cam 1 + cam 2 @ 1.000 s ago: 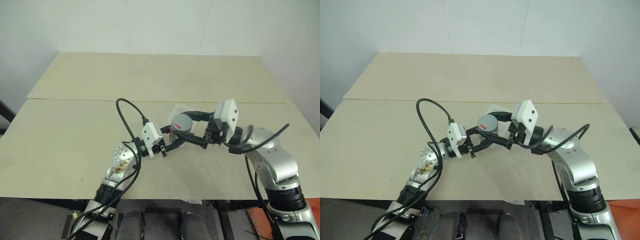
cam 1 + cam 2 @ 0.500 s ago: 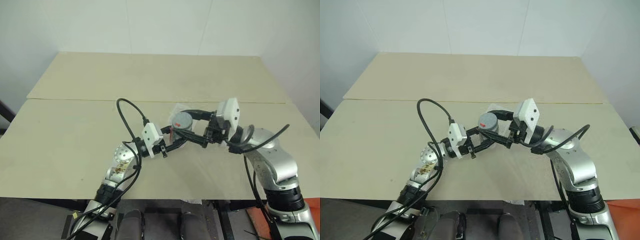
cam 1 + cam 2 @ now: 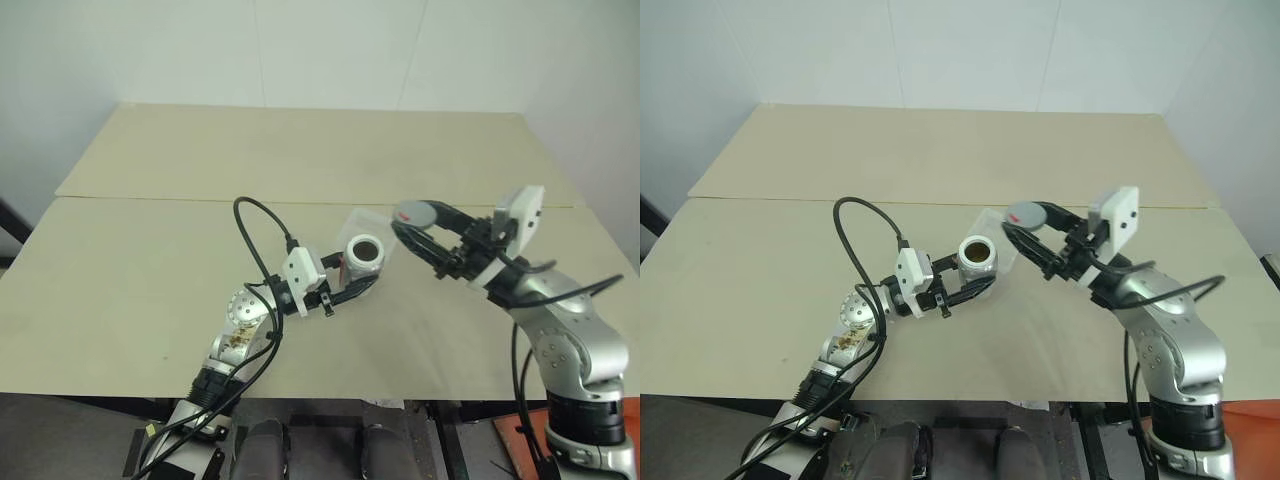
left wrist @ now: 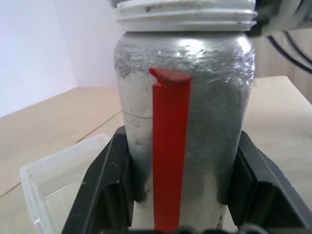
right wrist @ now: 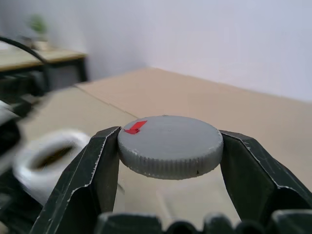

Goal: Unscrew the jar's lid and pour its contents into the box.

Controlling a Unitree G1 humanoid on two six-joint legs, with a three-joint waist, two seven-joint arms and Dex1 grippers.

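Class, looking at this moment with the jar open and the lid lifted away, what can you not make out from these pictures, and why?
- The contents: in the right eye view the jar mouth shows only a dark brownish inside, too small to tell bits apart.
- In the left wrist view the jar's foggy wall hides them, and its mouth is cut off by the edge.
- The box: partly hidden behind the left gripper.
- The lid underside: faces away in the right wrist view, clamped by the right gripper.

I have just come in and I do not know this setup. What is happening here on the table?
The robot is opening a jar. Its left gripper holds the jar upright above the table, and the jar's mouth is open. Its right gripper holds the grey lid, off the jar and out to the right of it. The clear box lies just behind the jar. Nothing is being poured yet.
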